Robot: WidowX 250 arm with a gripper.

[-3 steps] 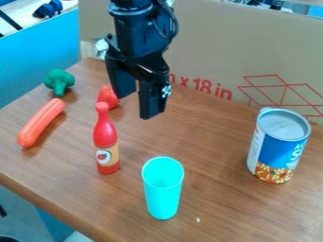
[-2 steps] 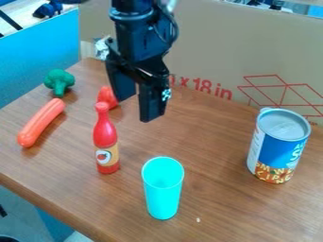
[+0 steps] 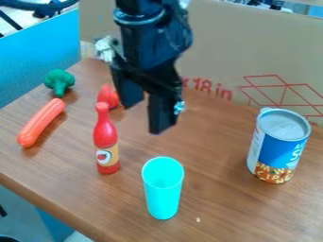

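I have my gripper [image 3: 146, 118] hanging over the table [image 3: 221, 208], its two fingers spread apart, with nothing pinched in the gap I can see between them. The nearest things are the red bottle [image 3: 106, 137], upright just to one side of my fingertips and toward the camera, and the red strawberry-like toy [image 3: 108, 97], low beside the farther finger on that same side. The turquoise cup [image 3: 163, 189] stands upright in front of my fingertips, on the camera side, mouth up. Farther out past the bottle lie the orange sausage [image 3: 41, 123] and the green broccoli [image 3: 59, 81], while the tall can [image 3: 278, 146] stands well apart on the opposite side; the cardboard [image 3: 221, 42] rises behind my gripper. From here, I judge the bottle the likeliest casualty: its neck is slim and its body tall, so a sideways brush from a lowered finger could tip it, perhaps against the toy beyond. The cup looks light, and a finger catching its rim off-centre could topple or push it instead of straddling the wall. The strawberry-like toy looks rounded, so a glancing touch might roll it away. I can't tell exactly how high my fingertips hang, so misjudging that height could press one into the wood.
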